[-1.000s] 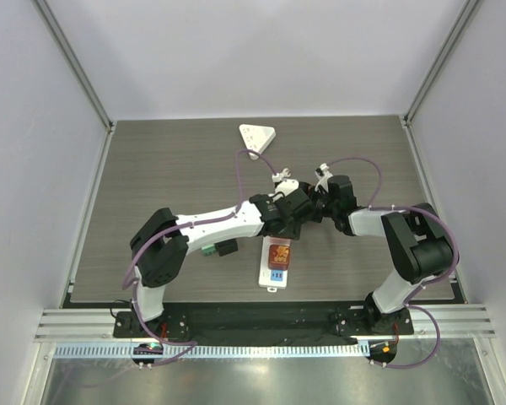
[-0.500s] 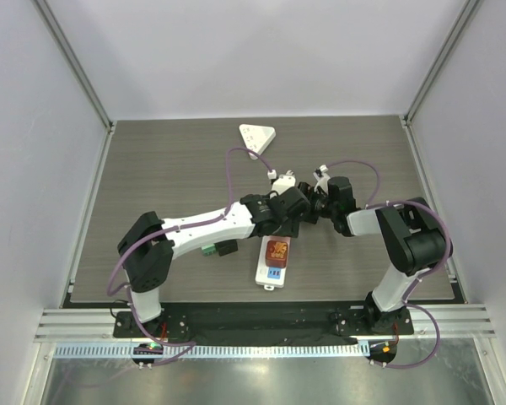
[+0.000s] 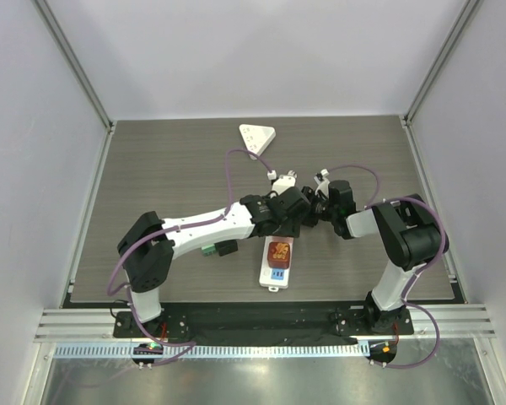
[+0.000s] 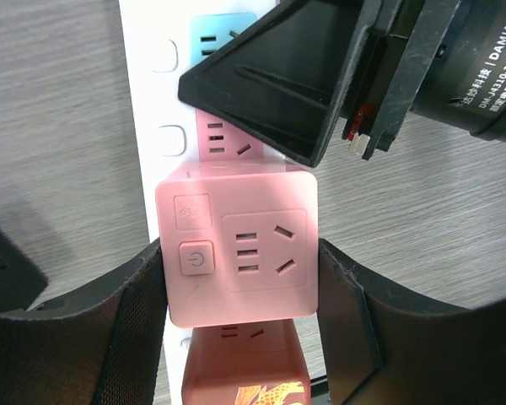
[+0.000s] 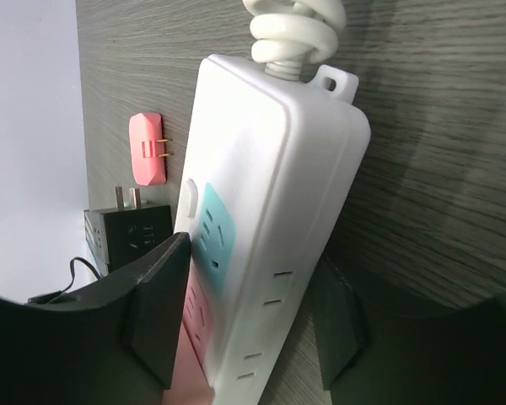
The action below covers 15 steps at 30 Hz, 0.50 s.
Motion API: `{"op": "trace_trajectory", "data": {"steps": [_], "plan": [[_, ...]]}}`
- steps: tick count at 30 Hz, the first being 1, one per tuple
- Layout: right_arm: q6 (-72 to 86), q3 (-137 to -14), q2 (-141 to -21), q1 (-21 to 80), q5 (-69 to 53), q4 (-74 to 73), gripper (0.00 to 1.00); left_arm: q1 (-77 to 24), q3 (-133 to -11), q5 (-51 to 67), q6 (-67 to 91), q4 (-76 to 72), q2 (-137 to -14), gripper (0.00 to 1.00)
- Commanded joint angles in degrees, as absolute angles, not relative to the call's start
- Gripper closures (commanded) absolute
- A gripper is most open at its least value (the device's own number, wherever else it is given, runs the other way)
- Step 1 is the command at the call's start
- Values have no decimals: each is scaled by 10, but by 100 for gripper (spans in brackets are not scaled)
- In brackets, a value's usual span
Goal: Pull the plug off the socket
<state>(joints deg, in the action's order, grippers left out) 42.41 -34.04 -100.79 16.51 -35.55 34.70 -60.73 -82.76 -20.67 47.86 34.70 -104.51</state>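
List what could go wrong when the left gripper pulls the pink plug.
1. The right gripper straddles only the power strip's end; if that hold is loose, the strip may lift with the pink plug.
2. The left gripper sits close beside the right one, so they might collide.

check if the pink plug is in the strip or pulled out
Pulled out: the pink plug is held above the power strip, between the left gripper fingers.

There's the pink plug [image 4: 236, 245], smooth matt plastic; white power strip [image 5: 270, 211] glossier, hard plastic catching light; its coiled cord [image 5: 291, 29] shiny too; surface [image 4: 59, 126] matt grey wood-grain.
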Motion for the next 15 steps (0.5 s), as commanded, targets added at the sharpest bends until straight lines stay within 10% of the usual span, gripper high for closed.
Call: {"op": "trace_trajectory", "data": {"steps": [1, 10, 15], "plan": [[413, -333, -1017, 167, -367, 340, 44, -602, -833, -209, 492, 251, -1013, 100], [380, -335, -998, 163, -327, 282, 99, -586, -771, -196, 509, 192, -964, 100], [353, -339, -997, 163, -316, 260, 99, -584, -736, -200, 502, 163, -937, 100]]}}
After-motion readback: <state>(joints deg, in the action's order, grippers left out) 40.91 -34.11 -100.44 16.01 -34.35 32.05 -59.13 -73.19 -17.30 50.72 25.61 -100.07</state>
